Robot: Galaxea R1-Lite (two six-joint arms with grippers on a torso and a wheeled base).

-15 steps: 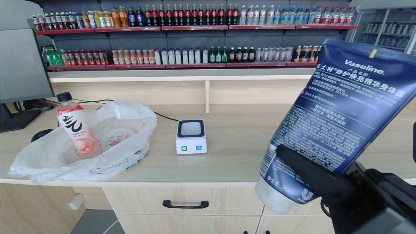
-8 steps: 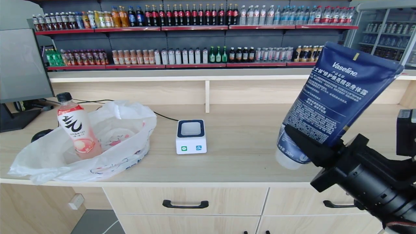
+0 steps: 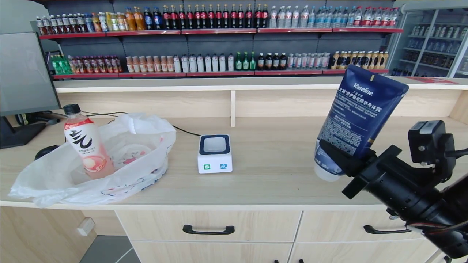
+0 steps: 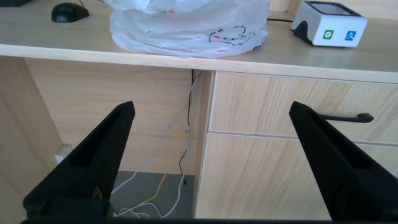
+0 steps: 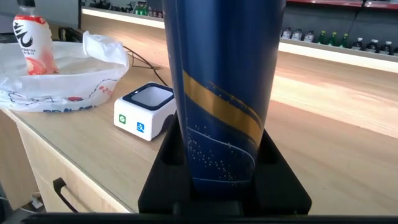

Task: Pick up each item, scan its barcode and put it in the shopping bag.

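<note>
Tube (image 3: 360,117) has receded from the camera, now above the counter (image 3: 270,175) right of scanner (image 3: 215,152), cap down. Right gripper (image 3: 343,162) is clamped near the cap, probably to present its barcode. Left gripper (image 4: 211,112) hangs spread, empty.

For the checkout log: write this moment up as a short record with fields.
right gripper: jaws shut on lotion tube near its cap end, above the counter, right of the scanner
lotion tube: blue, tilted, cap end down
scanner: on counter, window facing up
shopping bag: open on counter, left of scanner
drink bottle: leaning inside the bag
left gripper: jaws open, empty, low before the drawers
</note>
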